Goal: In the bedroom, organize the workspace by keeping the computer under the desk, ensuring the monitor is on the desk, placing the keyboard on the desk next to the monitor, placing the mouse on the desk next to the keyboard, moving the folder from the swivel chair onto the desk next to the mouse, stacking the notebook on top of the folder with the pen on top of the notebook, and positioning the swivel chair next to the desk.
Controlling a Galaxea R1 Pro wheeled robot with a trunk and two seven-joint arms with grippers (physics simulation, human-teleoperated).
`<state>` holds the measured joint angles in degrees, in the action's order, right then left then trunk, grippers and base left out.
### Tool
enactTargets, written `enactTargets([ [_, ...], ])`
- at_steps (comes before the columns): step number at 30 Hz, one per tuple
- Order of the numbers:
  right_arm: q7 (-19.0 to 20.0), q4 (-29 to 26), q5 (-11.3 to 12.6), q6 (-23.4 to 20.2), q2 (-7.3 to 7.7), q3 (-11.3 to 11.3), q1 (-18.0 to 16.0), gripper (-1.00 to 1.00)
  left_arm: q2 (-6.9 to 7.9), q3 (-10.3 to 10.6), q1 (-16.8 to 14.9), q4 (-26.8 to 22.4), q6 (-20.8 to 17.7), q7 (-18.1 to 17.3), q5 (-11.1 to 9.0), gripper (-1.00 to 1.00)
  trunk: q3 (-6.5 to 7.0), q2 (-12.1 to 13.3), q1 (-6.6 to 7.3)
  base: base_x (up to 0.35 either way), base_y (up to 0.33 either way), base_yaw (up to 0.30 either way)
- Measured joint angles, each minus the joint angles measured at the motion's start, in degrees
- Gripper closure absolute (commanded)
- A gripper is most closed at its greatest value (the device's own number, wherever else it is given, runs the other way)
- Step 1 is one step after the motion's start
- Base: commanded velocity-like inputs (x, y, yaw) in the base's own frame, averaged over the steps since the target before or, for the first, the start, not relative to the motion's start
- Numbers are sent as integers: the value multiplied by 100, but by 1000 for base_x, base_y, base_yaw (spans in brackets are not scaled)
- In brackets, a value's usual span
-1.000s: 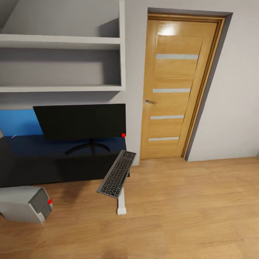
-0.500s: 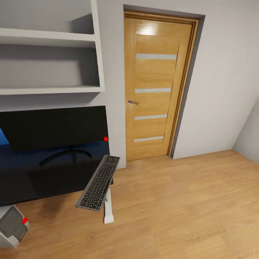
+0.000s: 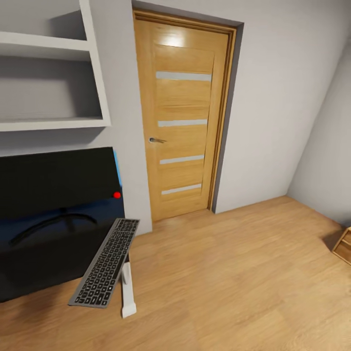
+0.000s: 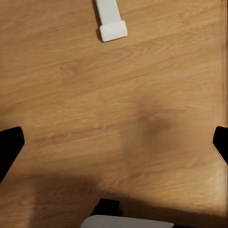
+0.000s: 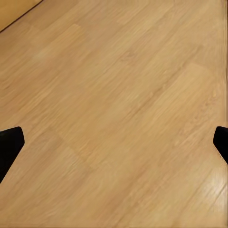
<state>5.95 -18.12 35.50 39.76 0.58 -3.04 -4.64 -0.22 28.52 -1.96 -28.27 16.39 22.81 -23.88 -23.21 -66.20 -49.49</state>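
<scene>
Head view: monitor point(image 3: 53, 183) stands on the black desk point(image 3: 44, 253), screen facing the room, red dot at its lower right corner. The curved stand foot rests on the surface under the screen. Keyboard point(image 3: 105, 263) lies tilted w/ its far end on the desk's right corner and its near end overhanging the edge, above the wood floor point(image 3: 234, 278). White desk leg point(image 3: 127, 290) stands just beside and below the keyboard's near end. Thin strip of blue wall panel point(image 3: 116, 168) shows at the monitor's right edge.

Behind the desk: white wall shelves point(image 3: 48, 83). To their right, a closed wooden door point(image 3: 183, 117) w/ four pale horizontal strips and a metal handle on its left side. Light wooden unit point(image 3: 343, 243) at the far right edge, partly cut off.

Left wrist view: left gripper point(image 4: 114, 142) jaws wide apart, nothing between them; black fingertips point(image 4: 10, 145) at the frame sides. Floor below, w/ the foot of a white leg point(image 4: 110, 21) on it.

Right wrist view: right gripper point(image 5: 114, 145) jaws wide apart, holding nothing, above bare floor.
</scene>
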Motion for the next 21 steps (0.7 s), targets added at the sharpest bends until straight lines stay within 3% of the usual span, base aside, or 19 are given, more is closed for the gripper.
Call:
enactTargets([
  [21, 2, 2, 0, 1, 0, 0, 3, -100, -9, 0, 0, -2, -27, 0, 1, -100, 0, 0, 2, 305, -38, -268],
])
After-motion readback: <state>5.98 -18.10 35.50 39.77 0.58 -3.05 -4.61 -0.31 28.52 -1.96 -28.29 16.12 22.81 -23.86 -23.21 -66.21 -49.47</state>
